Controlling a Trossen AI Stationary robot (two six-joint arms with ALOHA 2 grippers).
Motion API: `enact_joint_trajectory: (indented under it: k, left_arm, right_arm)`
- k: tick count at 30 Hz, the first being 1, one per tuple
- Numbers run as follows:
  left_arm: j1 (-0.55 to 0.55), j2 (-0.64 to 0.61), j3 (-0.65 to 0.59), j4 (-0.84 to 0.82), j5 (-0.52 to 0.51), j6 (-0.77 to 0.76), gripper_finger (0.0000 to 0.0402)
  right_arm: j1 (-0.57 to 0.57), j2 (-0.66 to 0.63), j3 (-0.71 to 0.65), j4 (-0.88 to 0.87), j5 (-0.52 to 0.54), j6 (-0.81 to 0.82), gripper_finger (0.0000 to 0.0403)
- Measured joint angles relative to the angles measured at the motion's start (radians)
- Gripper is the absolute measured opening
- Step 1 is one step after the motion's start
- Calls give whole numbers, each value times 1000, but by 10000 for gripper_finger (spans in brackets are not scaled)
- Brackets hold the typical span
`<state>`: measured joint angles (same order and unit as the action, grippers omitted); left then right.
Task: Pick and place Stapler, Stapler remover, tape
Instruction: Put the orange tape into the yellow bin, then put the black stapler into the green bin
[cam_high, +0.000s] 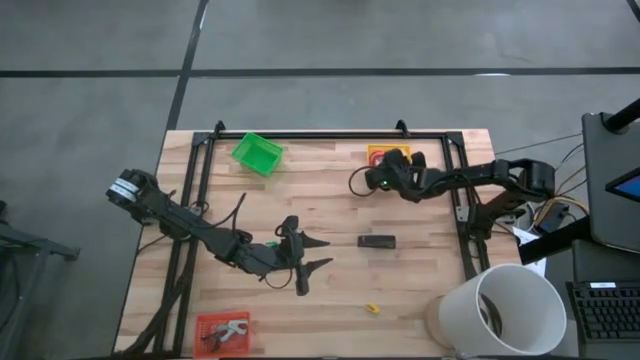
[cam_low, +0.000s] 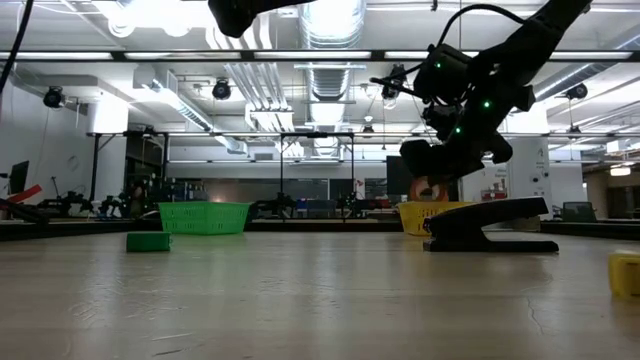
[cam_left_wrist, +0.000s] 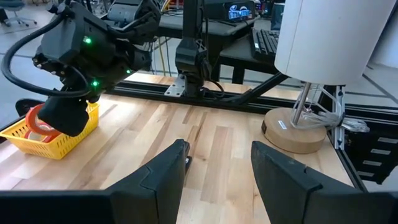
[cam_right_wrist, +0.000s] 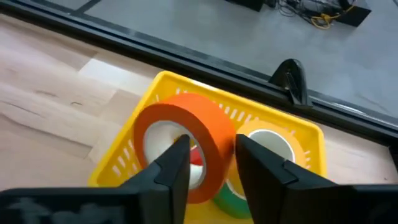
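Right wrist view: right fingers (cam_right_wrist: 208, 158) clamp orange tape roll (cam_right_wrist: 186, 127) above yellow basket (cam_right_wrist: 273, 124); left fingers (cam_left_wrist: 217, 171) spread, empty.

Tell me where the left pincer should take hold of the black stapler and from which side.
Grip the stapler across its narrow width near mid-length, coming straight down from above. It lies flat and alone on the table, long axis running left-right in the high view, so both long sides are free. The left pincer, open, hovers well above the table, to its left in that view.
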<state>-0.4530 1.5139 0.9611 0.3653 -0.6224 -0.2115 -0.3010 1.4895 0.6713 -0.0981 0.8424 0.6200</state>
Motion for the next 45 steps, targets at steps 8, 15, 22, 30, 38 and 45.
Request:
enact_joint_trajectory:
  k: [8, 15, 22, 30, 38, 45]
  left_arm:
    - [0, 0, 0, -1, 0, 0, 186]
    - [1, 0, -1, -43, -12, 1, 186]
    - [3, 0, -1, -167, -139, -72, 186]
    - [7, 0, -1, -223, -163, -80, 186]
    - [2, 0, -1, -289, -116, -120, 186]
    - [3, 1, -1, -298, -128, -146, 186]
  right_arm:
    - [17, -2, 8, 5, 1, -70, 194]
    - [72, -9, 8, 7, -15, -105, 216]
    - [236, -11, 25, 7, -16, -133, 212]
    - [425, -11, 85, 7, -13, -183, 204]
    - [554, -11, 110, 1, -32, -237, 201]
    - [623, -19, 110, -76, -34, -250, 190]
